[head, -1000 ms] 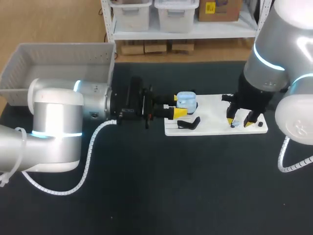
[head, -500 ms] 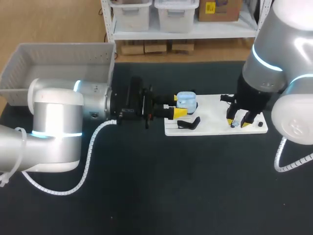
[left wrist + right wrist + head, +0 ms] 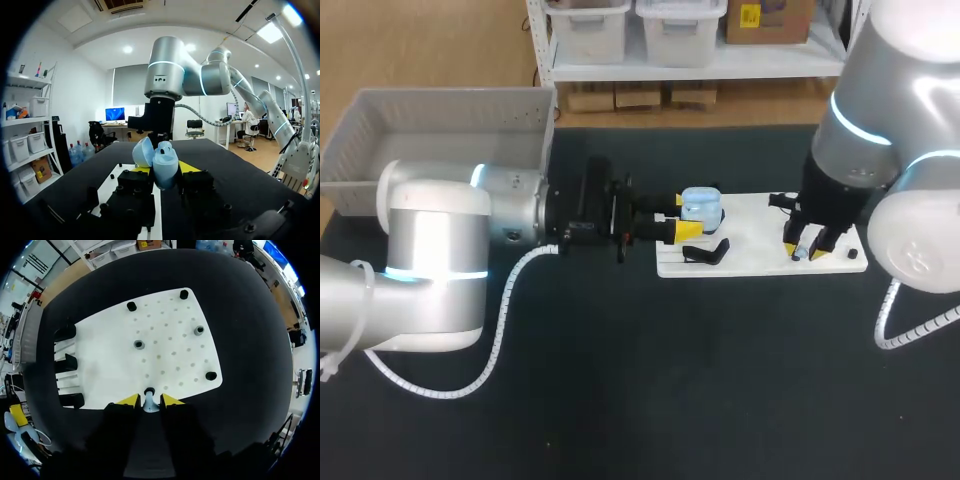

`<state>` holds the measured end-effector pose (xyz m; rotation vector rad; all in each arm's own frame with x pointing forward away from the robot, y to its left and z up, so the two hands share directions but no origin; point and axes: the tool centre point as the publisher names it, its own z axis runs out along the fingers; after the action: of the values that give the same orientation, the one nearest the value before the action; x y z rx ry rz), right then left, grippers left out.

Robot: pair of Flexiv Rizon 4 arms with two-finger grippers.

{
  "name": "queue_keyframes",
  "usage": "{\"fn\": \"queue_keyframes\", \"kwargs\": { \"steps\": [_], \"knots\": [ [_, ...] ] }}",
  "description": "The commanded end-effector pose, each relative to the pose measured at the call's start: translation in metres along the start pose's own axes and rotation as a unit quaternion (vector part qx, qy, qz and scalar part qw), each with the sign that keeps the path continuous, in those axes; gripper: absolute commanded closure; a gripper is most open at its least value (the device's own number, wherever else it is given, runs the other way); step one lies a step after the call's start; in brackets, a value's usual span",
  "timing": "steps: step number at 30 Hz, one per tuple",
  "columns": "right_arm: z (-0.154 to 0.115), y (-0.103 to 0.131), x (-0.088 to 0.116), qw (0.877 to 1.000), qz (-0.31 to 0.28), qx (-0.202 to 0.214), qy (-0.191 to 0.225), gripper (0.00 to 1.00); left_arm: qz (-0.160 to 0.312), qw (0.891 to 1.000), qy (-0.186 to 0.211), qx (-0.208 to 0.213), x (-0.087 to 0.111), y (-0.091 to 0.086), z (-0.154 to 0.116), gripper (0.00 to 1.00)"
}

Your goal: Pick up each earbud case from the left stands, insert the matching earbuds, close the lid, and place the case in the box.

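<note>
My left gripper [image 3: 688,222] lies level at the left end of the white board [image 3: 760,215] and is shut on a light blue earbud case [image 3: 702,205]. In the left wrist view that case [image 3: 164,162] stands between the fingers with its lid open. My right gripper [image 3: 810,250] points down over the board's right end. In the right wrist view its yellow tips stand close on either side of a pale earbud [image 3: 150,404] on a peg, with a thin gap on each side, so my right gripper [image 3: 150,400] is open.
A grey box [image 3: 440,125] sits at the back left of the table. A black stand [image 3: 705,252] rises at the board's left end. Small pegs [image 3: 139,344] dot the white board [image 3: 170,355], and black stands [image 3: 67,362] line its far end.
The right gripper's fingers have closed in around the earbud on its peg. The left arm and the case have not moved.
</note>
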<state>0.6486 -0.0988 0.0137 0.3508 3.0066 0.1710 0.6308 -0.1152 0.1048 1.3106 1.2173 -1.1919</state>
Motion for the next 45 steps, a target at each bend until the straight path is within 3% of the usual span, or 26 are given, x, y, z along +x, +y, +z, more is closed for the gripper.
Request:
{"fn": "queue_keyframes", "kwargs": {
  "steps": [1, 2, 4, 5, 14, 25, 33, 45],
  "knots": [
    [0.001, 0.001, -0.001, 1.0, 0.002, 0.002, 0.0, 0.79, 0.002, 1.0, -0.001, -0.004, 0.001, -0.002, 0.0, 1.0],
    [0.001, 0.001, -0.001, 1.0, 0.002, 0.002, 0.001, 0.8, 0.002, 1.0, -0.001, -0.004, 0.001, -0.002, 0.0, 1.0],
    [0.001, 0.0, -0.001, 1.0, 0.003, 0.002, 0.001, 0.97, 0.002, 1.0, -0.001, -0.004, 0.001, -0.002, 0.0, 1.0],
    [0.001, 0.0, -0.002, 1.0, 0.004, 0.002, 0.001, 1.0, 0.002, 1.0, -0.001, -0.004, 0.001, -0.002, 0.0, 1.0],
    [-0.01, -0.003, 0.002, 1.0, 0.008, 0.001, 0.0, 1.0, 0.002, 1.0, -0.001, -0.004, 0.001, -0.002, 0.0, 1.0],
    [-0.072, 0.003, 0.02, 1.0, -0.018, -0.009, -0.005, 1.0, 0.002, 1.0, -0.001, -0.004, 0.001, -0.002, 0.0, 1.0],
    [-0.134, 0.031, 0.037, 0.996, -0.082, -0.009, -0.035, 1.0, 0.002, 1.0, -0.001, -0.004, 0.001, -0.002, 0.0, 1.0],
    [-0.161, 0.09, 0.057, 0.982, -0.187, 0.03, -0.009, 1.0, 0.002, 1.0, -0.001, -0.004, 0.001, -0.002, 0.0, 1.0]
  ]
}}
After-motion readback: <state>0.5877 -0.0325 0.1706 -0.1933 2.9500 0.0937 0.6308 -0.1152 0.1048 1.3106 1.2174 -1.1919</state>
